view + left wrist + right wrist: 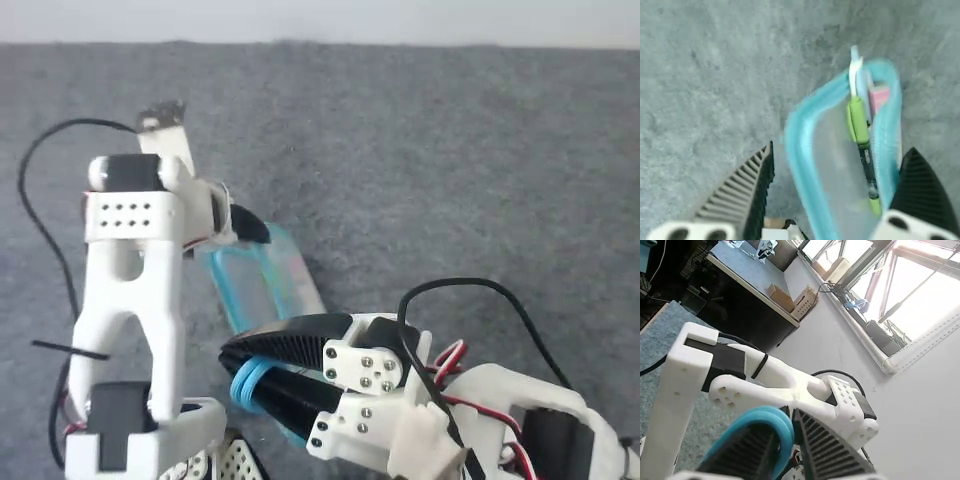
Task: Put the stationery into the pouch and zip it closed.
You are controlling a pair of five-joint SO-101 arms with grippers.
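A clear pouch with a cyan rim lies on the grey mat, its mouth open. In the left wrist view the pouch holds a green pen, a pink eraser and a pale blue-white item. My left gripper hangs just above it, open, with one finger on each side of the pouch. In the high view the left gripper is at the pouch's far end. My right gripper, with a blue band on one finger, lies over the pouch's near end. Its fingers are shut together; nothing shows between them.
Grey carpet-like mat covers the table, with free room to the right and back. A black cable loops at the left beside the left arm's base. The right wrist view looks up past the left arm into the room.
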